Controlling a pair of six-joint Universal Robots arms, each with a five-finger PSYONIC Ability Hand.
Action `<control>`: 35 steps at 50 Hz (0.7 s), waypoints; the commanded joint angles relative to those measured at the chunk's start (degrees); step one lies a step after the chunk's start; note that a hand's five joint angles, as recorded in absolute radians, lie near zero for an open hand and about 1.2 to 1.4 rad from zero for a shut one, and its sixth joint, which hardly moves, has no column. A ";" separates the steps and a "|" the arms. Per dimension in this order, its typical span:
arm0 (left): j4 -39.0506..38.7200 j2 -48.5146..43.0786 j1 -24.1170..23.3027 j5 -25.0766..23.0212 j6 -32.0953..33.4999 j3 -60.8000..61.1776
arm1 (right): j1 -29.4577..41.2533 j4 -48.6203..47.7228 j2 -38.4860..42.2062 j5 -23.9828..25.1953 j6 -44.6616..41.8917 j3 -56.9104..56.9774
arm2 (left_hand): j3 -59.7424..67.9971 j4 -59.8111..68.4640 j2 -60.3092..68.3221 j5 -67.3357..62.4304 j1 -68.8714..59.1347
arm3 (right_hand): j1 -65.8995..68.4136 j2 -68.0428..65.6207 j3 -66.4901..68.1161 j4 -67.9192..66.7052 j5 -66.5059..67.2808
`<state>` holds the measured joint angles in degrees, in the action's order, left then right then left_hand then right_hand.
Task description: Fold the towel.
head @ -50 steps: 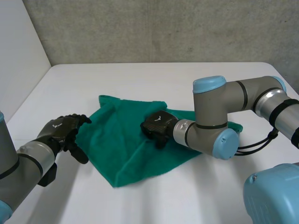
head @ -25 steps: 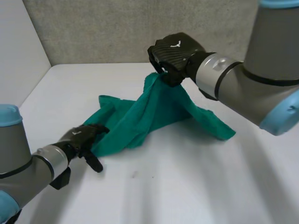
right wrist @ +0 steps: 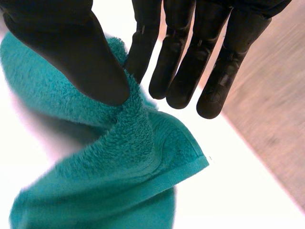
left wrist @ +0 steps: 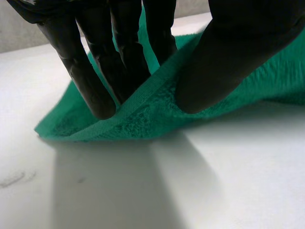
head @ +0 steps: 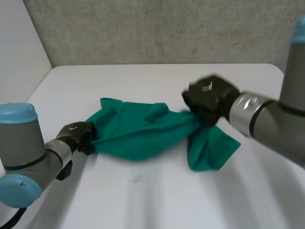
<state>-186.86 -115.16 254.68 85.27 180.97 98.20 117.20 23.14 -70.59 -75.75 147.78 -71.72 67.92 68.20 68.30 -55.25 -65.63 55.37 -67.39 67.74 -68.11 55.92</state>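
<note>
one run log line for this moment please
left hand: pinching green towel edge, low on white table | right hand: pinching towel, raised, corner hanging free | fold: unfinished

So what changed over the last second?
The right hand, pinching the towel, lifted it high, then swung down toward its own side, stretching the towel out. The left hand took hold of the opposite edge. The towel's far corner stayed on the table.
</note>
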 commanded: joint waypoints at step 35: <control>-17.22 7.85 -3.84 7.19 9.84 -1.63 | -3.03 -35.36 -2.36 -6.78 6.47 -18.34 | 12.08 11.80 11.70 -14.75 -14.37 | 24.63 -12.61 12.26 -11.89 14.08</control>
<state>-208.76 -107.12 250.67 93.12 190.47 82.99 114.29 -14.10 -72.27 -83.44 154.80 -74.50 68.28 68.46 68.52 -55.25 -65.63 55.37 -67.39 67.74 -68.14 56.15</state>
